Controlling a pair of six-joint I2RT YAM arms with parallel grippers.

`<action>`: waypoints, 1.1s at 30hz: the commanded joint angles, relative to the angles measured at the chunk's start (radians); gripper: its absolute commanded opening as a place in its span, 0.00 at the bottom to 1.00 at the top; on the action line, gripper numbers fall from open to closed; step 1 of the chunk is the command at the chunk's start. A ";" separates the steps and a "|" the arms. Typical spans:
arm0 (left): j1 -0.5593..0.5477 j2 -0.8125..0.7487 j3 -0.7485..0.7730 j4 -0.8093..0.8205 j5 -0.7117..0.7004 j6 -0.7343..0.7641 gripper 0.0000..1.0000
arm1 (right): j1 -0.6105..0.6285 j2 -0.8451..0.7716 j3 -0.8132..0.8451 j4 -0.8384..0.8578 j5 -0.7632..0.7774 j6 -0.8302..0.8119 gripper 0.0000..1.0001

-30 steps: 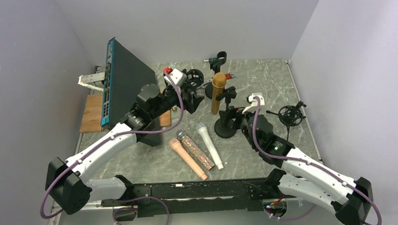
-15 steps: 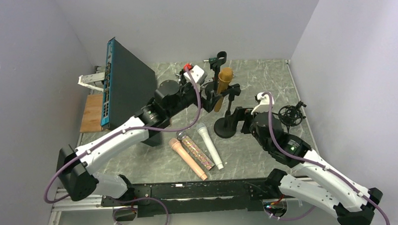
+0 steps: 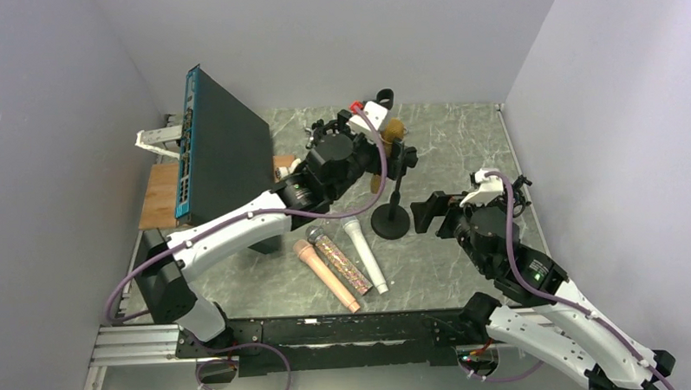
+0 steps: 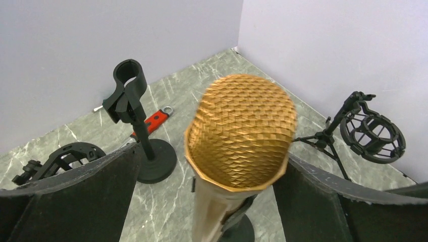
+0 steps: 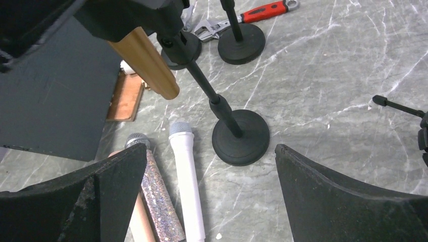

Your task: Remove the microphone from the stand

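Note:
The gold microphone (image 4: 241,131) sits tilted in the clip of a black round-based stand (image 3: 391,220). Its mesh head fills the left wrist view. Its body (image 5: 144,63) and the stand's base (image 5: 241,137) show in the right wrist view. My left gripper (image 3: 368,135) is open at the microphone's head, and its fingers (image 4: 75,201) straddle the head without closing on it. My right gripper (image 3: 429,215) is open and empty. It hangs to the right of the stand's base, a little apart from it.
Pink (image 3: 326,274), glitter (image 3: 338,260) and white (image 3: 364,252) microphones lie left of the stand. A blue network switch (image 3: 219,156) stands far left. An empty stand (image 4: 136,116), a red-handled wrench (image 4: 151,122) and a shock-mount tripod (image 3: 507,194) stand around.
My left gripper has swung right and farther back, up to the gold microphone's head. My right gripper has drawn back rightward from the stand.

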 commanded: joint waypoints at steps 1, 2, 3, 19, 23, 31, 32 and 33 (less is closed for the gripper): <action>-0.039 0.050 0.095 0.078 -0.137 0.043 1.00 | -0.002 -0.035 -0.004 -0.037 0.024 0.013 1.00; -0.042 0.060 0.106 0.078 -0.151 0.047 0.99 | -0.003 -0.041 -0.006 -0.041 0.026 0.015 1.00; -0.044 0.070 0.115 0.079 -0.162 0.052 0.99 | -0.003 -0.046 -0.007 -0.044 0.027 0.017 1.00; 0.034 -0.107 -0.065 0.064 0.301 0.210 0.00 | -0.002 -0.047 -0.036 0.143 -0.246 -0.226 1.00; 0.091 -0.169 -0.125 0.083 0.540 0.167 0.00 | -0.003 -0.013 -0.028 0.235 -0.315 -0.327 1.00; 0.099 -0.172 -0.090 -0.034 0.662 0.162 0.00 | -0.004 0.078 0.006 0.415 -0.353 -0.513 1.00; 0.097 -0.175 -0.095 -0.030 0.664 0.155 0.00 | -0.005 0.101 0.021 0.424 -0.335 -0.518 1.00; 0.098 -0.180 -0.101 -0.027 0.667 0.151 0.00 | -0.006 0.123 0.039 0.421 -0.323 -0.517 1.00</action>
